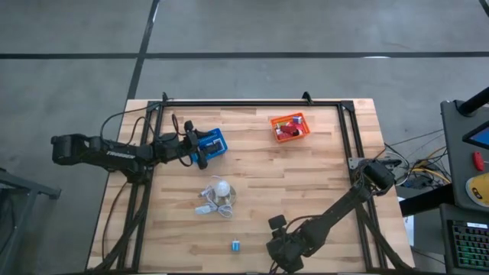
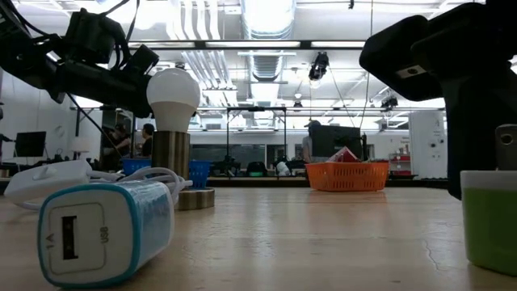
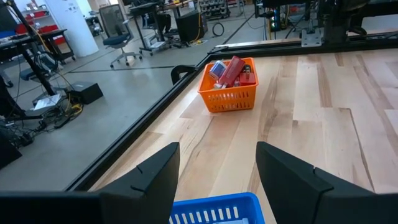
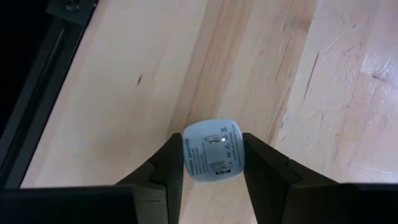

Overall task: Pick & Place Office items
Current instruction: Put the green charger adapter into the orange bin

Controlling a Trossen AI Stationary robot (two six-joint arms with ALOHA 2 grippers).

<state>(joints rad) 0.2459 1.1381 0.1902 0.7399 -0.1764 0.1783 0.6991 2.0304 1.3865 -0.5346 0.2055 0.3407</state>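
Right gripper (image 4: 211, 163): low at the bottom of the high view, right of centre, and its two dark fingers are pressed against both sides of a small pale blue-white plug adapter (image 4: 212, 151) with printed text and metal prongs on its face. The jaws are narrowed onto it, touching each flank.
Left gripper (image 3: 217, 168): at the left of the high view, hovering right over the blue mesh basket (image 1: 212, 145); fingers parted with clear space between them, nothing in them.
Orange mesh basket (image 1: 290, 127): upper right of centre in the high view, holding red blocks (image 3: 234, 71) and a bluish piece.
White round bulb (image 1: 221, 187): centre of the wooden table (image 1: 321, 176), upright on its base, white cord tangled beside it.
Blue-and-white USB charger block (image 2: 105, 232): lying on its side, lower left of the low view; in the high view it's bottom centre, just left of the right gripper.
Pale-topped green object (image 2: 490, 217): right edge of the low view; what it is I can't tell.
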